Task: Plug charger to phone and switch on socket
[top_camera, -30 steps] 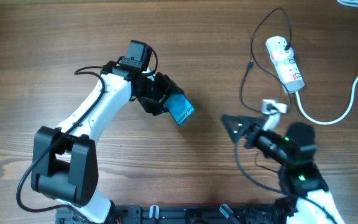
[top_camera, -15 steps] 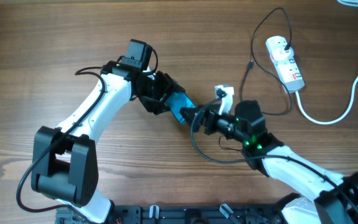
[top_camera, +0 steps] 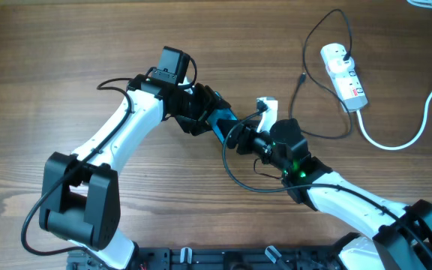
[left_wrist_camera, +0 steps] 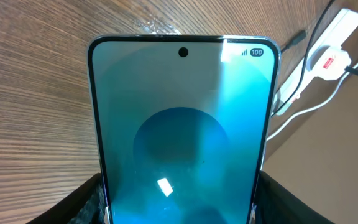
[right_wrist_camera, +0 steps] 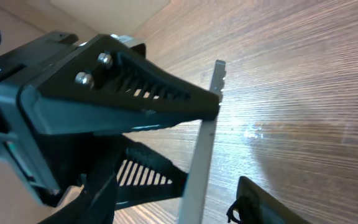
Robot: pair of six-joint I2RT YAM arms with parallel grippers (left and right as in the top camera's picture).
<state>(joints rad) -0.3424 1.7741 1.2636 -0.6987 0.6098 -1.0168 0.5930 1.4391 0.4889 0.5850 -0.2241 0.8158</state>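
Note:
My left gripper (top_camera: 214,120) is shut on the phone (top_camera: 223,123) and holds it off the table with its free end towards the right arm. The cyan screen fills the left wrist view (left_wrist_camera: 182,124), gripped at its lower edges. My right gripper (top_camera: 244,138) is at the phone's free end and is closing around it; the arm's own camera cable (top_camera: 235,169) loops below it. In the right wrist view the phone shows edge-on (right_wrist_camera: 202,155) between the left gripper's black fingers, beside my right finger (right_wrist_camera: 272,202). The connector tip is hidden. The socket (top_camera: 343,73) lies at the far right.
The socket's thick white cord (top_camera: 418,120) curves off the right edge. The black cable also runs from the white plug (top_camera: 334,52) in a loop along the table beside the socket. The socket and cables show at the top right of the left wrist view (left_wrist_camera: 331,37).
My right arm has swung left from the front right up to the phone, dragging its own camera cable with it. My left gripper has shifted the phone slightly up and to the right.

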